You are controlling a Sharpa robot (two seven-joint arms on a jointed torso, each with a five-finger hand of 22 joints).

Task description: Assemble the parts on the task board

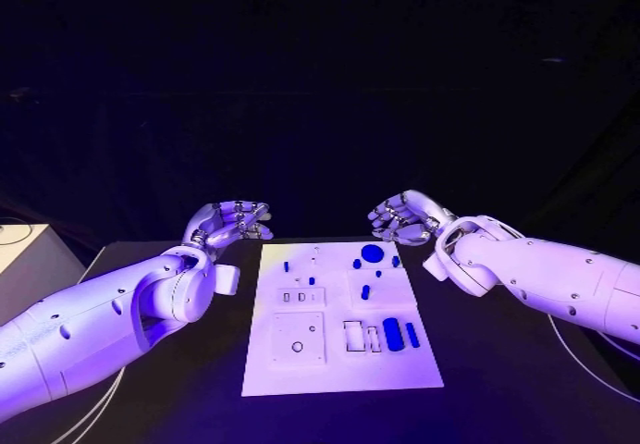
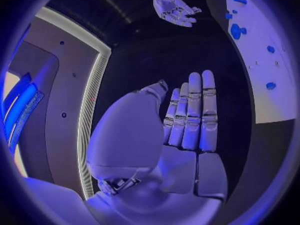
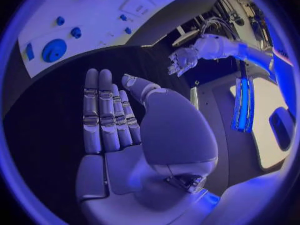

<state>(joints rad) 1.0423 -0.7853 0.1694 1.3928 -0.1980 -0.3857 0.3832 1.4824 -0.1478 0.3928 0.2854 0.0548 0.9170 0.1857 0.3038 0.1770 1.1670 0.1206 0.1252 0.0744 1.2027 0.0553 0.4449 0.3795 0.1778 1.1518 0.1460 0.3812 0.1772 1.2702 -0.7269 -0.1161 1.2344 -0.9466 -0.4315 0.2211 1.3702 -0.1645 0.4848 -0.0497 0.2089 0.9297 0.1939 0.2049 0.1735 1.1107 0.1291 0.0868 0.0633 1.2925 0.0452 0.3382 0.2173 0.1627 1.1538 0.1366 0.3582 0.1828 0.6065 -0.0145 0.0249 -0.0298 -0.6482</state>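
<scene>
White task board [image 1: 340,370] lies mid-table on the black table [image 1: 200,407], long axis running near to far. Near rows: square and rectangular recesses on the left, then an upright blue oblong part [image 1: 392,331] and a thinner blue bar [image 1: 412,335] toward the near right. Mid-board: a small blue peg [image 1: 364,292] standing alone. Far end: a round blue disc [image 1: 372,252] with a few small blue pieces beside it, none clearly seated that I can tell.

Both hands hang beyond the board's far corners, apart from it. Left hand [image 1: 235,222] off the far-left corner; in its wrist view the fingers [image 2: 195,112] lie straight and side by side, palm bare, nothing held. Right hand [image 1: 405,217] off the far-right corner; in its wrist view the fingers [image 3: 103,112] are likewise extended, palm bare. In the head view both look loosely curled, still empty.

Judgement: no part picked up, assembly at its start or between picks. Next move calls for one hand to descend onto a loose blue piece, likely at the far end nearest it, and pinch it cleanly before carrying it to a matching recess.
</scene>
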